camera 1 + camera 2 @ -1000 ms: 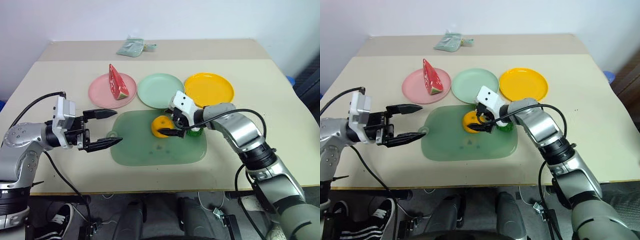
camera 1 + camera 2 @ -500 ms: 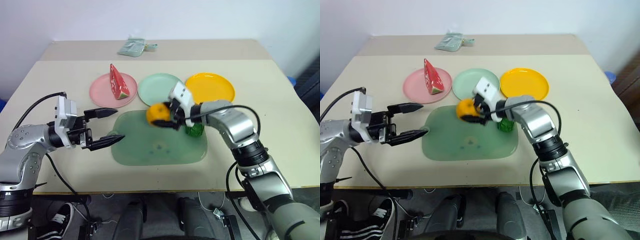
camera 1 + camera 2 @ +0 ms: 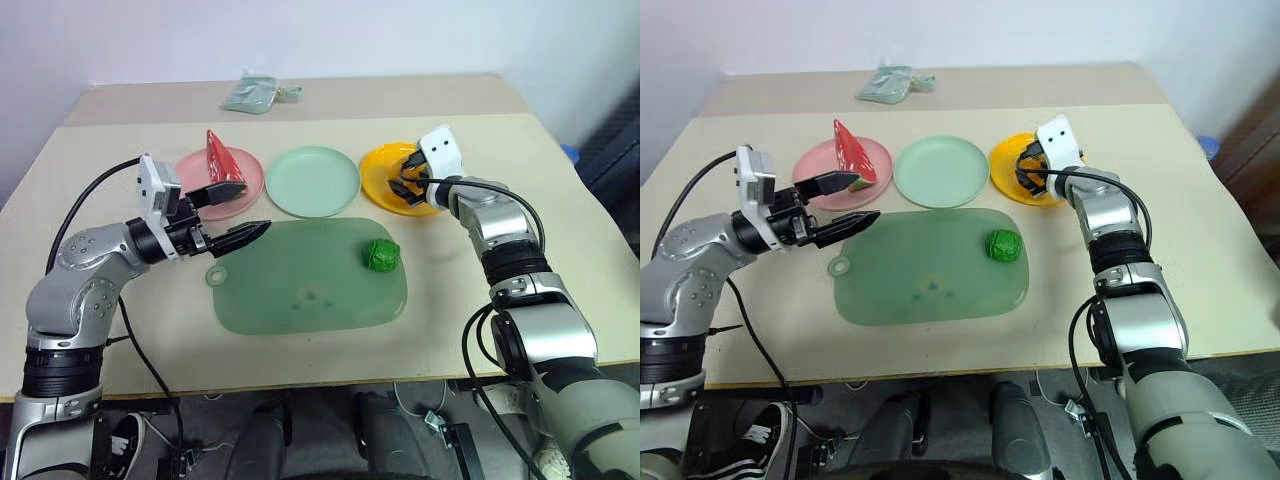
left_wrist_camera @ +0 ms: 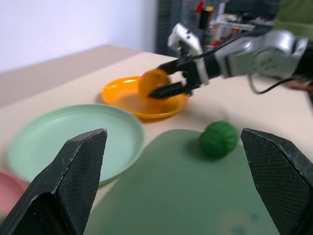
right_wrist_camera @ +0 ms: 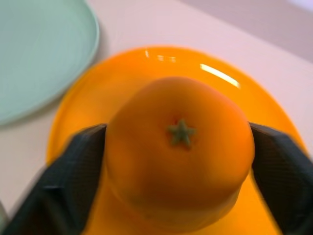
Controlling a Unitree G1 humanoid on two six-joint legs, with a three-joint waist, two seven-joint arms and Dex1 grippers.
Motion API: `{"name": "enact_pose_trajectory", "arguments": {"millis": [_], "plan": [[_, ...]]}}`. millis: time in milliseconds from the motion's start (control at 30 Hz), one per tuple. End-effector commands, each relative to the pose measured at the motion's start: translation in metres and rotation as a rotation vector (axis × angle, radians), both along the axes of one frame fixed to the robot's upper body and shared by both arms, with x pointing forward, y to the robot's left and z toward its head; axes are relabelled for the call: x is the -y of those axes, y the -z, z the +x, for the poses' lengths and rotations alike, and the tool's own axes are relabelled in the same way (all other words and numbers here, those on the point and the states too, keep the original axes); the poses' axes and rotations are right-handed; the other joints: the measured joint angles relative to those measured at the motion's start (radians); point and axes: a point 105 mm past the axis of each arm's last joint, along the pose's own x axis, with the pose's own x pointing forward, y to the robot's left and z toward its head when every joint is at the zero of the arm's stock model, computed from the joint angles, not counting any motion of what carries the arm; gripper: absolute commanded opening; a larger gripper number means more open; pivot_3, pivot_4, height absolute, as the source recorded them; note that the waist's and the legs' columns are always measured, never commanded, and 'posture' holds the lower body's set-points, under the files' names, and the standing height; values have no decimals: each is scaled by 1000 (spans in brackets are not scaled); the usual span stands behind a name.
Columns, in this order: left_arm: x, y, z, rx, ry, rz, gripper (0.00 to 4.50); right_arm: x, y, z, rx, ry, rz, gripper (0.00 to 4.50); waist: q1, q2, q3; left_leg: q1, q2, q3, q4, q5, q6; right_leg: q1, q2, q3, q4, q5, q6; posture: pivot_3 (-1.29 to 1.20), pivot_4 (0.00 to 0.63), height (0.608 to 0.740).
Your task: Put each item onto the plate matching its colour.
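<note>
translucent green rounded-rectangle mat [image 3: 300,290] lying centre frame, carrying bumpy dark green ball [image 3: 381,254] at its right | left gripper [image 3: 238,213] hovering centre-left, fingers spread, empty | right gripper [image 3: 406,181] clasping smooth round orange [image 5: 178,156] over glossy yellow-orange plastic plate [image 3: 378,168] | pale mint plate [image 3: 313,181] sitting bare | pink plate [image 3: 246,170] bearing red watermelon wedge [image 3: 222,158], upper left

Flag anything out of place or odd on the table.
Only the dark green ball: it sits on the translucent green mat, not on the mint plate. Nothing looks spilled or damaged.
</note>
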Motion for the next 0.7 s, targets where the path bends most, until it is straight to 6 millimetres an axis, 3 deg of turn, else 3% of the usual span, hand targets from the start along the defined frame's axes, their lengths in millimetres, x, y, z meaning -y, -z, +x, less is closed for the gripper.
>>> {"name": "enact_pose_trajectory", "arguments": {"millis": [33, 133, 233, 333, 433, 533, 700], "plan": [[-3, -12, -6, 61, -10, 20, 4500, -8, -35, 3, 102, -36, 50, 4475, -4, 0, 0, 0, 0, 0, 0, 0, 0, 0, 0, 0, 0, 0, 0, 0, 150, 738], [-4, -12, -8, 64, -9, 19, 4500, -13, -65, -4, 213, -109, 144, 4475, -6, 0, 0, 0, 0, 0, 0, 0, 0, 0, 0, 0, 0, 0, 0, 0, 150, 738], [-4, -13, -14, 60, 26, 8, 4500, -33, -75, -36, 183, -381, 237, 4475, -3, 1, 0, 0, 0, 0, 0, 0, 0, 0, 0, 0, 0, 0, 0, 0, 150, 738], [-7, -13, -18, 67, 48, 7, 4500, -48, -47, -93, 35, -688, 94, 4475, 18, 0, 0, 0, 0, -2, 0, -1, 2, 1, 0, -1, 0, 0, 0, 0, 150, 738], [-9, -10, -18, 72, 49, 20, 4500, -53, -32, -122, -68, -781, 59, 4475, 21, 0, 0, 0, 0, -1, 3, -2, 3, 3, -1, -1, -2, 0, 1, 0, 150, 738], [-8, -7, -18, 67, 65, 25, 4500, -58, -17, -138, -112, -823, -20, 4475, 17, 0, 0, 1, 0, 0, 4, -1, 3, 3, -1, -1, 0, 0, 1, 0, 150, 738], [-6, -2, -24, 27, 123, 27, 4500, -55, 2, -129, -135, -742, -96, 4475, 18, 0, 0, 1, 0, 0, 3, -2, 3, 3, -1, -1, 0, 0, 1, 0, 150, 738]]}}
